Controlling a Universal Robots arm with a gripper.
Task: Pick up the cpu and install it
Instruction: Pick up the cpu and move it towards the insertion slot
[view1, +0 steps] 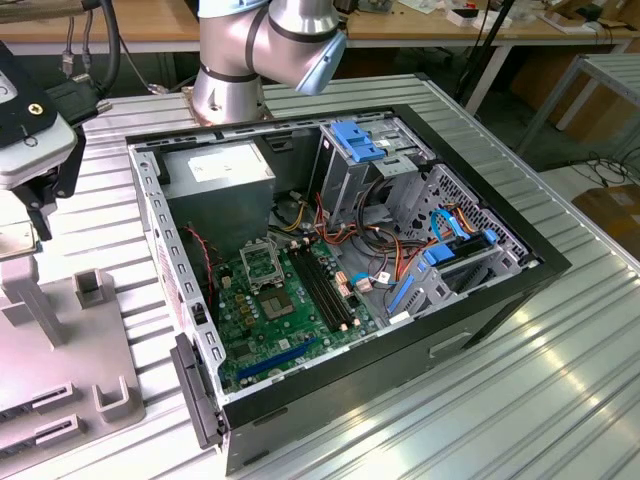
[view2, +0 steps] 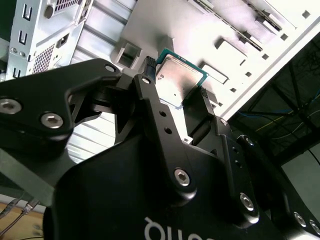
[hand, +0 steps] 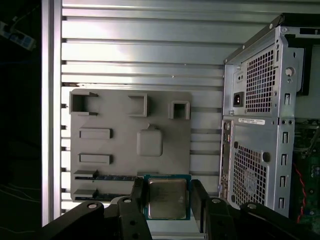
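Two-fingered, clamps the cpu (hand: 166, 199) by opposite edges in the gripper (hand: 168, 192), seen in both wrist views. Holds it, silvery face showing, clear above an edge of the grey fixture tray (hand: 115, 120) on the ribbed counter (hand: 140, 50), beside the computer case (hand: 255, 125), well apart from the motherboard socket (view1: 262, 262).

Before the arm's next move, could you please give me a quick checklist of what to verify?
1. cpu clamped in the tool: ok.
2. cpu clear above the grey fixture plate: ok.
3. Computer case open on top: ok.
4. Socket on the motherboard empty and unlatched: cannot tell.
5. cpu orientation matching the socket: cannot tell.
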